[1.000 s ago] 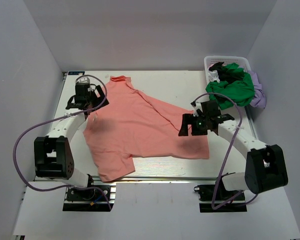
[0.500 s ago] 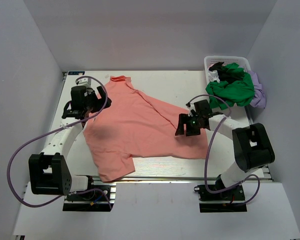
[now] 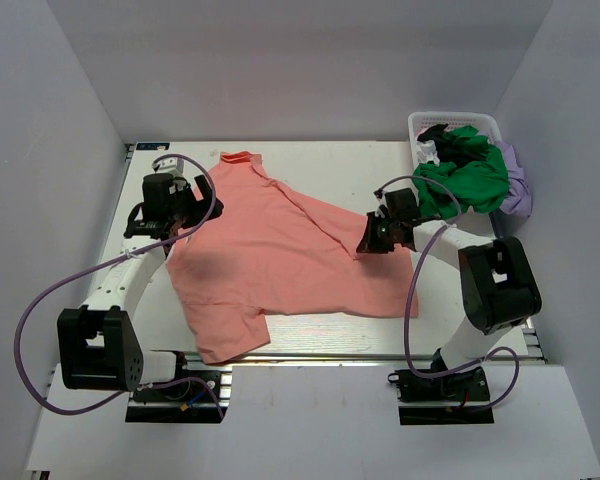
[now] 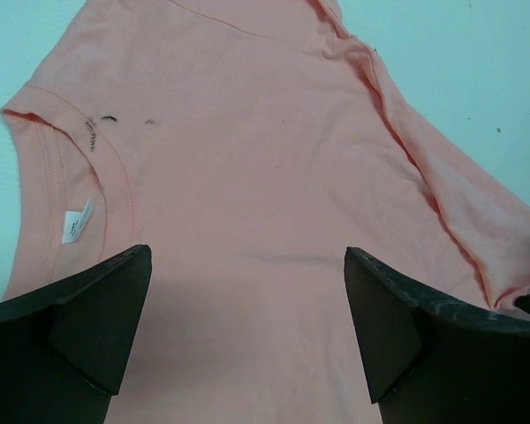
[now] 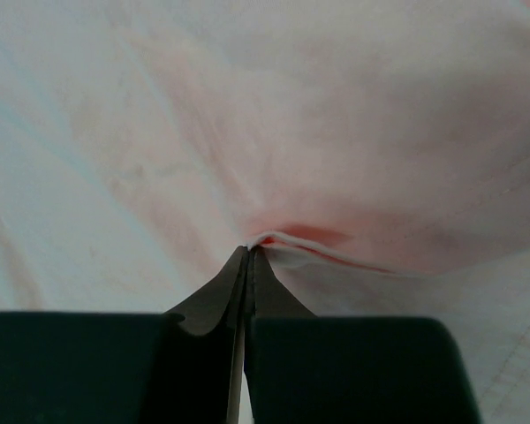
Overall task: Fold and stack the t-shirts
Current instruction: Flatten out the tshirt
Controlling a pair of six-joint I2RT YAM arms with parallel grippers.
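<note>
I see salmon-pink cloth t-shirt (image 3: 280, 255) lying spread on white table (image 3: 360, 165), collar toward far left, loose fold running along its right half. My right gripper (image 5: 250, 254): fingers pressed together, pinching small raised ridge of shirt's far-right edge. My left gripper (image 4: 247, 265): fingers spread wide over chest area just beside collar; cannot tell if they touch cloth. Bright green t-shirt (image 3: 468, 178), lilac t-shirt (image 3: 521, 192) and dark t-shirt (image 3: 458, 143) heaped in white plastic lattice basket (image 3: 421, 124) at far right, spilling over its near rim.

Robotics lab, white-walled booth (image 3: 310, 60), arms (image 3: 130, 270) bolted to table (image 3: 330, 165)
</note>
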